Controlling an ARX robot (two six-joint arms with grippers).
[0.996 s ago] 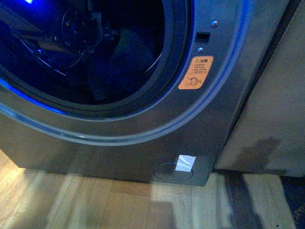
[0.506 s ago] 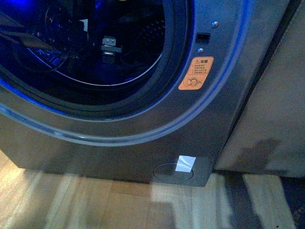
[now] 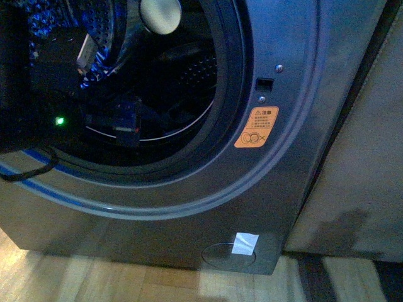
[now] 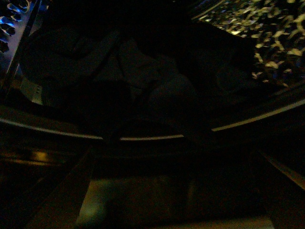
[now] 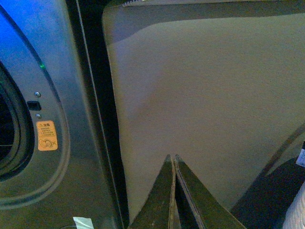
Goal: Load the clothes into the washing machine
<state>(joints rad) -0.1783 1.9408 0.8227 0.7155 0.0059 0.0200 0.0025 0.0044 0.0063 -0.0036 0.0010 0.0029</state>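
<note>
Clothes (image 4: 143,81) lie as a dim, rumpled heap on the floor of the perforated drum (image 4: 248,28), seen faintly in the very dark left wrist view, just ahead of the left hand and past the pale line of the drum lip; the left hand itself cannot be made out there, so whether it is spread or pressed together cannot be told; in the front view a black arm (image 3: 56,94) with a small green light (image 3: 60,120) reaches into the porthole of the washing machine (image 3: 189,207), and a dark cable (image 3: 28,171) droops over the door rim beside it; the right hand (image 5: 173,162) is outside the machine, its fingers (image 5: 162,195) pressed together with nothing between them, pointing at a plain beige panel (image 5: 205,95); off to that hand's side stand the grey front, the orange sticker (image 5: 46,135) and a dark gap between machine and panel.
</note>
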